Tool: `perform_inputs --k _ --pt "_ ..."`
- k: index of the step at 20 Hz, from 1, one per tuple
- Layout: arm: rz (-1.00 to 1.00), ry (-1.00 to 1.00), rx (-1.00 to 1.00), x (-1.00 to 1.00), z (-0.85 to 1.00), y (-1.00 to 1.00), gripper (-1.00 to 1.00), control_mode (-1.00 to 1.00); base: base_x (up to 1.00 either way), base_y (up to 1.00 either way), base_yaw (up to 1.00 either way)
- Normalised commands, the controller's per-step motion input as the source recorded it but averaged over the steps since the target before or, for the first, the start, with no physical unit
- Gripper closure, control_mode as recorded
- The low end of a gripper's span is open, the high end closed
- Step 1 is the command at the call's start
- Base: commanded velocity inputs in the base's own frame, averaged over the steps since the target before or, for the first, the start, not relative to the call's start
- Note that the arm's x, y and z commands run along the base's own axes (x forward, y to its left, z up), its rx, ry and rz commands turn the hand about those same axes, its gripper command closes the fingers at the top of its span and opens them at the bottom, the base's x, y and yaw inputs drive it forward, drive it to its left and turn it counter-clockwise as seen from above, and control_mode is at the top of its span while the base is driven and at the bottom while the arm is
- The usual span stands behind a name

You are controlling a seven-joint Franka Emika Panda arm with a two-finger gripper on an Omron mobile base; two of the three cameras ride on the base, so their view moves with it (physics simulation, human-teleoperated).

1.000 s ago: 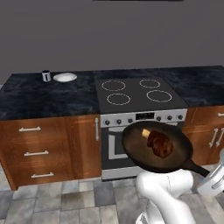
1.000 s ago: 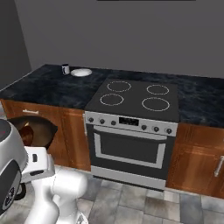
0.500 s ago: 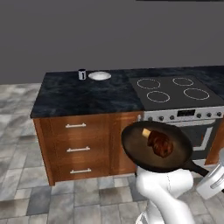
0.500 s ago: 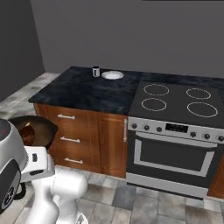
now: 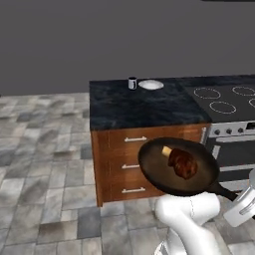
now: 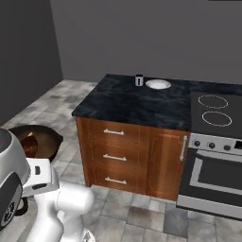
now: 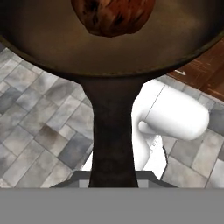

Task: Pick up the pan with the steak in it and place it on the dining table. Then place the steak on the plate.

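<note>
The dark pan (image 5: 155,172) hangs in the air in front of the base, level, with the reddish-brown steak (image 5: 182,164) lying in it. My gripper (image 5: 238,200) is shut on the end of the long black handle (image 7: 113,131) at the lower right of the left base view. From the hand view the steak (image 7: 111,15) sits at the far side of the pan (image 7: 52,48). The pan (image 6: 46,138) shows again low at the left in the right base view. Ahead stands the dining table (image 5: 139,107) with the white plate (image 5: 150,84) at its far edge.
A small dark-and-white cup (image 5: 132,82) stands just left of the plate. A tiny yellowish bit (image 5: 166,151) lies in the pan beside the steak. The cooktop (image 5: 224,97) and oven adjoin the table on the right. Grey stone floor (image 5: 45,149) spreads to the left.
The whole picture has shifted: the base has moved, so table and cooktop now sit further right in both views. The pan with the steak stays held in the same place before the cameras.
</note>
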Motion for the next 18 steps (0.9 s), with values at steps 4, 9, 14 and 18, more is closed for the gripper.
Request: perform_inputs --k 4,9,14,18 --pt "0.0 0.0 0.0 0.0 0.0 0.0 1.0 1.0 0.0 1.0 0.0" --pt "0.0 0.0 0.0 0.0 0.0 0.0 1.0 1.0 0.0 1.0 0.0" --pt "0.0 0.0 0.0 0.0 0.0 0.0 1.0 1.0 0.0 1.0 0.0" --pt "0.0 0.0 0.0 0.0 0.0 0.0 1.0 1.0 0.0 1.0 0.0"
